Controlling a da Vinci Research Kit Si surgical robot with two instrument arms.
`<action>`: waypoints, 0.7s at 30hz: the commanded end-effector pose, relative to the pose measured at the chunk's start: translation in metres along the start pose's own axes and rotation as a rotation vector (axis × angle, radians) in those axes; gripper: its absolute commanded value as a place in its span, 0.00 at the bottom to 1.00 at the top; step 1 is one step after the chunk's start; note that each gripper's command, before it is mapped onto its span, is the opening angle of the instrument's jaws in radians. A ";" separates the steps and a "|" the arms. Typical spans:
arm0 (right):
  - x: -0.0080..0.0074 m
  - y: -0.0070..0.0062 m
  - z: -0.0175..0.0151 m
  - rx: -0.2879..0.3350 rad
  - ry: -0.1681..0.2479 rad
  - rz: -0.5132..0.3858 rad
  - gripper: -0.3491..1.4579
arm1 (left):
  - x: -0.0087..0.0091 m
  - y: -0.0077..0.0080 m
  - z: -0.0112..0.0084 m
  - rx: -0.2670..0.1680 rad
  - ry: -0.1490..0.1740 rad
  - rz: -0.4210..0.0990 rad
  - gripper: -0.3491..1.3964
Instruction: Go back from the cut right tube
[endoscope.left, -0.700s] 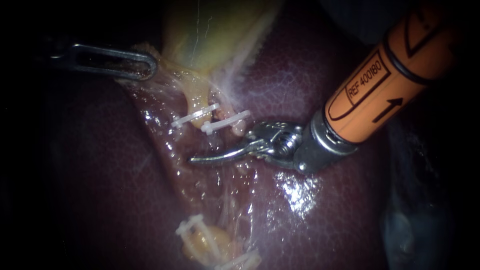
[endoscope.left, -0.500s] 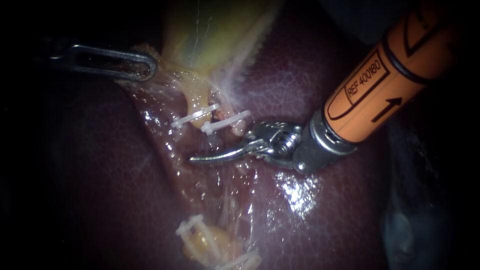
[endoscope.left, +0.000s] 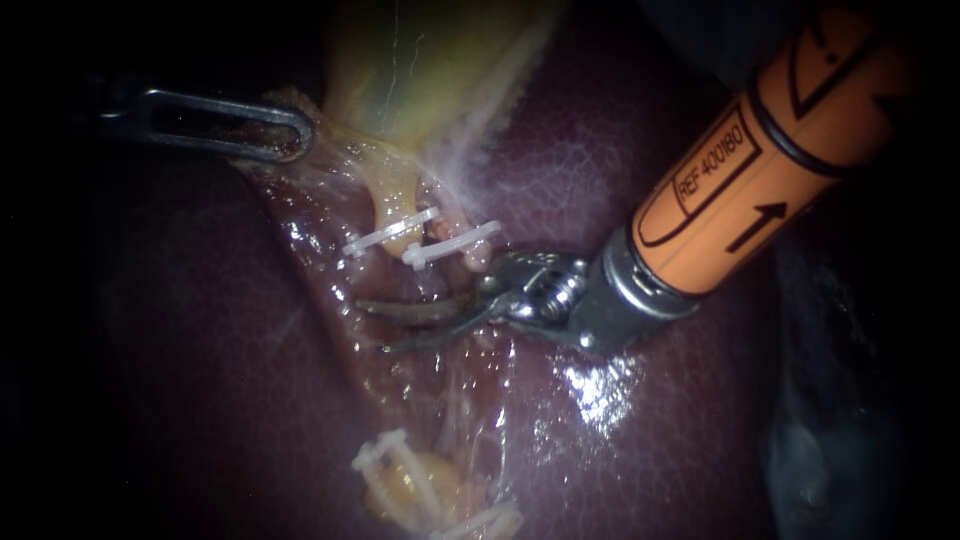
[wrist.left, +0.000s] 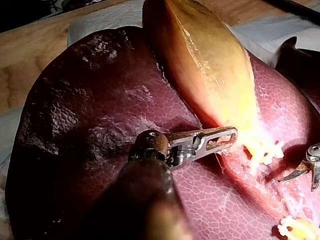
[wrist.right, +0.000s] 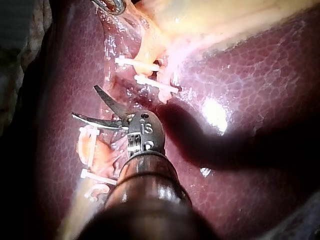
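Observation:
My right instrument (endoscope.left: 375, 325), a pair of curved blades on an orange shaft, has its jaws open over the wet bed between the two groups of white clips. The upper clips (endoscope.left: 450, 243) sit on short yellow tube stumps just under the gallbladder (endoscope.left: 430, 60). The lower clips (endoscope.left: 380, 455) hold a yellow stump (endoscope.left: 420, 485) near the view's lower edge. Nothing lies between the blades (wrist.right: 85, 102). My left instrument (endoscope.left: 250, 125) is shut on the gallbladder's lower edge (wrist.left: 220, 140) and holds it to the left.
Dark red liver (endoscope.left: 620, 430) surrounds the site, glistening under the right shaft. The orange shaft (endoscope.left: 760, 170) crosses the upper right. In the left wrist view a wooden board (wrist.left: 30, 55) and white cloth (wrist.left: 100, 20) lie beyond the liver.
The right instrument's blades, shut before, have opened. Its wrist and shaft have shifted slightly to the left. The left instrument and the clips have not moved.

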 end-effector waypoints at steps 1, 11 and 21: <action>-0.0001 -0.0005 -0.0003 -0.025 0.014 -0.033 0.99 | 0.0000 0.0000 0.0000 0.000 0.000 0.001 0.00; -0.0005 -0.0050 -0.0044 -0.395 -0.060 -0.482 0.99 | 0.0000 0.0000 -0.0001 0.001 0.000 -0.005 0.00; 0.0005 -0.0081 -0.0100 -0.600 -0.422 -0.615 0.99 | 0.0002 0.0000 0.0002 0.000 0.000 -0.004 0.00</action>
